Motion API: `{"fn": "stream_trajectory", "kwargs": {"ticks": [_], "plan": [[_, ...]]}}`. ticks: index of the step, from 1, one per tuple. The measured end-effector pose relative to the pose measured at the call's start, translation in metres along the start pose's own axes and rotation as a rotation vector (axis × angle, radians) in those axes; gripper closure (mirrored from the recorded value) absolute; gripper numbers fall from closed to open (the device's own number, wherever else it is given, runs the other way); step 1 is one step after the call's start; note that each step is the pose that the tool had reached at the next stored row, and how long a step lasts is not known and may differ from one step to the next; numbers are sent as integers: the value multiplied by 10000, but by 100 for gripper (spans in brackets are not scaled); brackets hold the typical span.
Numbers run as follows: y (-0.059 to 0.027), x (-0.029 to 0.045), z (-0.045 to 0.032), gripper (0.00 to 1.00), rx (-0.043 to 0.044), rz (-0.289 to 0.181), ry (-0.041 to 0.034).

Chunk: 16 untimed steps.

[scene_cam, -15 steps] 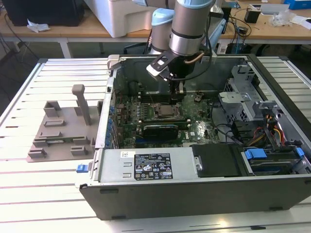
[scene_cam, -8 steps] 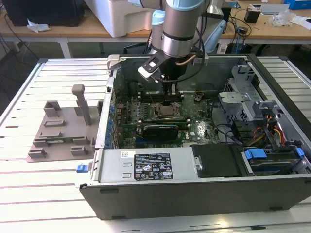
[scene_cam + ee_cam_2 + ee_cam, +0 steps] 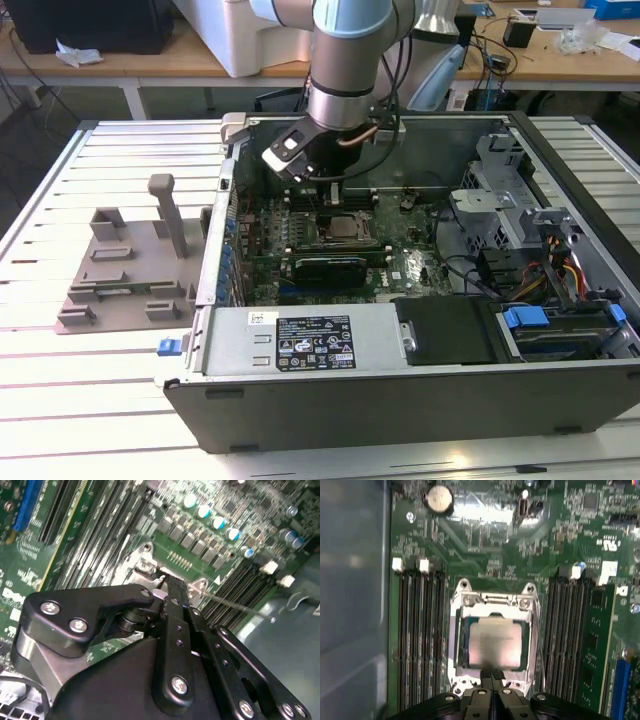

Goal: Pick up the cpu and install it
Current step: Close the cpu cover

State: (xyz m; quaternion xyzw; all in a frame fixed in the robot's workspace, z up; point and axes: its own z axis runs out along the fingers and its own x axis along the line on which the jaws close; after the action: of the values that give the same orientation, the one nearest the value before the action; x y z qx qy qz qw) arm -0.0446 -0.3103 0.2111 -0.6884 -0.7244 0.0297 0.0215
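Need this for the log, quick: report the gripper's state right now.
Gripper: shut, fingers pressed together, holding nothing; the cpu lies in the socket.

The setting was a robotics laboratory or electronics assembly workshop. A robot arm [image 3: 350, 60] stood over an open desktop computer case [image 3: 400, 410] lying on a slatted aluminium worktable [image 3: 50, 200], with a grey fixture plate [image 3: 110, 290] beside the case. Wooden benches [image 3: 130, 62] behind carried cables and small devices [image 3: 518, 32], and the first wrist view showed the bare motherboard [image 3: 485, 545].
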Motion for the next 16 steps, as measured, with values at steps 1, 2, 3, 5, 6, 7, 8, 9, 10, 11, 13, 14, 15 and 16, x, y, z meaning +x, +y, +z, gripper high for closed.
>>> {"fn": "stream_trajectory", "kwargs": {"ticks": [1,2,3,5,6,7,8,9,10,11,13,14,15,16], "plan": [[-26,2,16,89,0,2,2],[-36,2,35,89,1,0,-1],[-35,2,39,89,1,0,-2],[-16,1,39,89,0,2,-1],[7,1,38,89,-1,2,2],[30,-1,36,89,0,0,2],[52,-2,34,89,0,-1,2],[110,-5,36,89,-1,0,7],[153,-8,31,89,1,-2,3],[183,-9,9,89,1,-1,5],[295,-16,-4,89,21,-1,5],[359,-19,-9,89,36,-2,6],[385,-20,-17,89,36,-2,6],[391,-20,-37,89,37,-2,6]]}}
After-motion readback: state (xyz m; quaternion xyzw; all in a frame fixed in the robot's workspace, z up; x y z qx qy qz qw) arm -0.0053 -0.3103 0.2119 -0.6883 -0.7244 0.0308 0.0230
